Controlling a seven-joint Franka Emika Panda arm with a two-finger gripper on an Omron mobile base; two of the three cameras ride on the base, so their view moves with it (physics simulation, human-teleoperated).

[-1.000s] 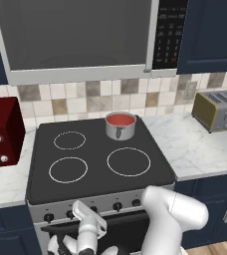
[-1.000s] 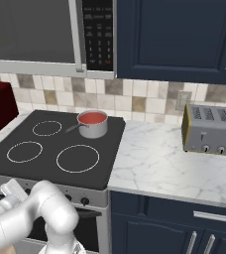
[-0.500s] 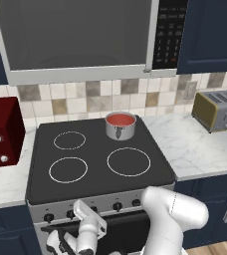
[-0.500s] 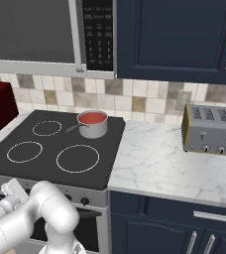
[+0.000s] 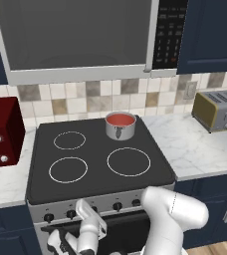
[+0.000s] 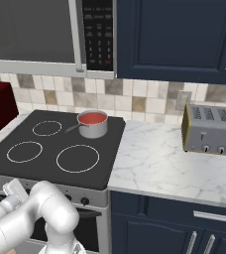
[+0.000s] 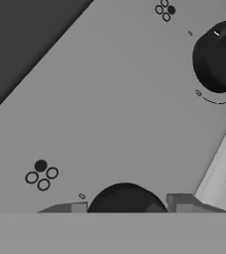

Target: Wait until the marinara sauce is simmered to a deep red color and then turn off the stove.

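Stove knob (image 7: pixel 126 198) clamped in the hand (image 7: pixel 126 204).

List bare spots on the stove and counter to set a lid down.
Free: three unused rings on the stove, and marble counter between stove and toaster. Crowded: back-right ring, taken by the saucepan; left counter strip beside the red microwave.

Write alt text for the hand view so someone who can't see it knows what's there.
Close-up of the stove's silver front panel, tilted: the pincer sits shut on a black knob at the bottom, its finger tips either side. A second black knob sits at the upper right, and small burner-position symbols are printed beside each.
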